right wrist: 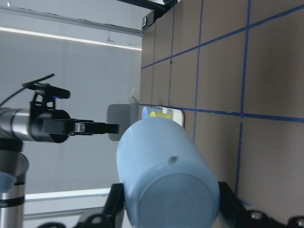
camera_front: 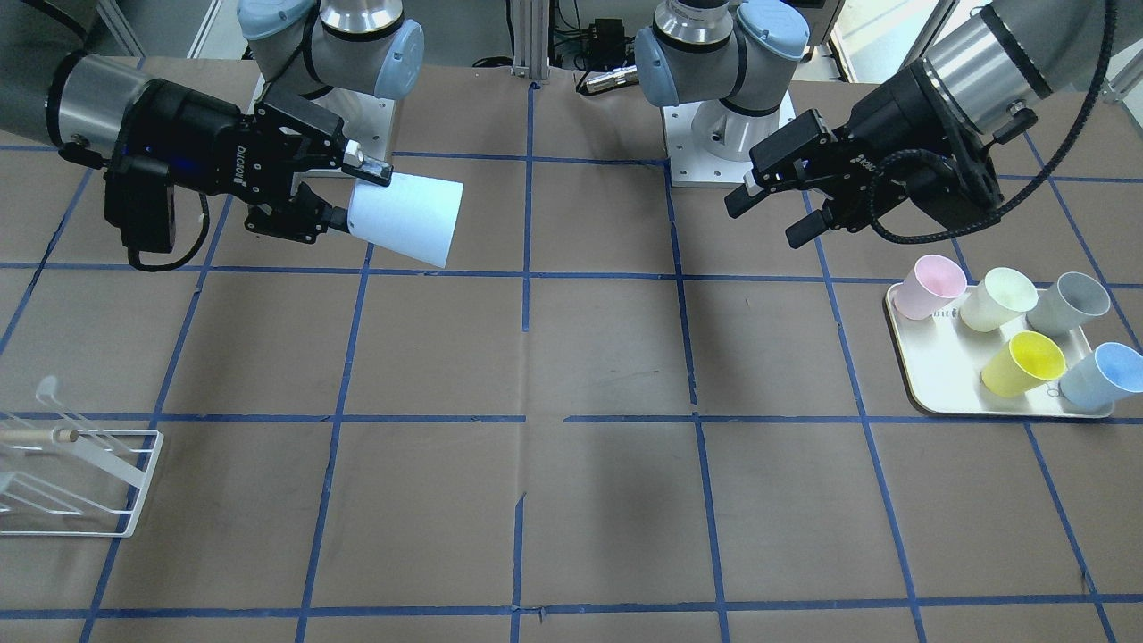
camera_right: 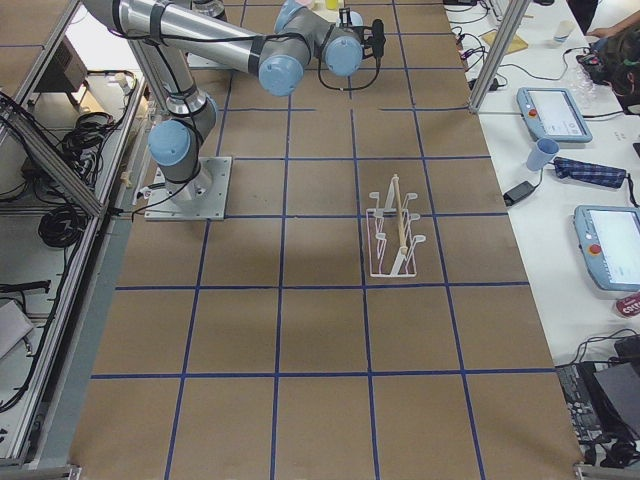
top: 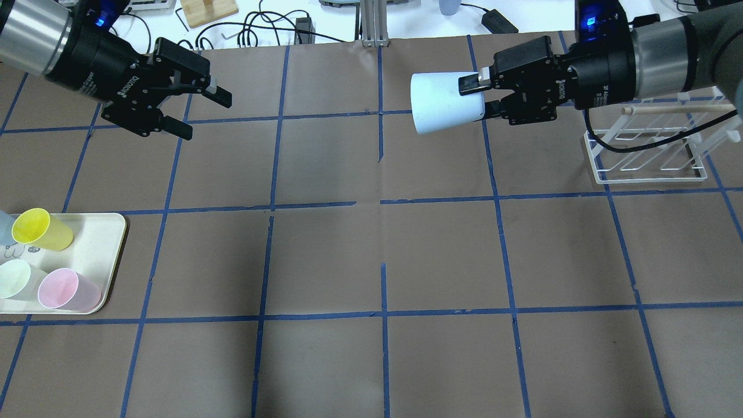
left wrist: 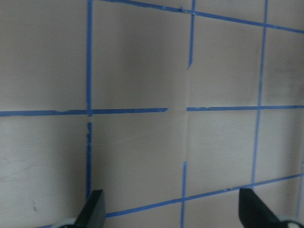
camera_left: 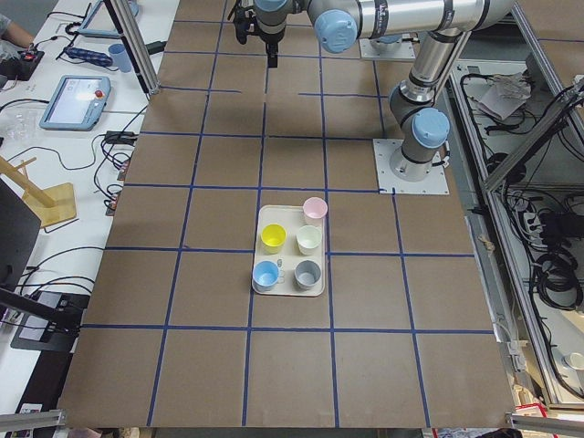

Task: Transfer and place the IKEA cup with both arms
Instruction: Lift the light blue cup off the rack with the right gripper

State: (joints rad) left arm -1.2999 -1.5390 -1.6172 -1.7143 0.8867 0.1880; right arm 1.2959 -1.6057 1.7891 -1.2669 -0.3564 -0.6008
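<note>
Two black grippers face each other across a wide gap above the brown table with its blue tape grid. The right gripper is clamped on the narrow base of the IKEA cup, one finger on either side of it. The cup hangs in the air on its side over the robot's right half of the table, its wider mouth end turned toward the other arm. The right wrist view looks along the pale-blue wall from the round base. The left gripper hovers at about the same level with its fingers spread and nothing between them; its wrist view shows only bare table between the two fingertips. On the robot's left side a cream tray carries five upright cups: pink, pale green, grey, yellow and a blue twin. A white wire rack stands on the robot's right side, well apart from the tray.
</note>
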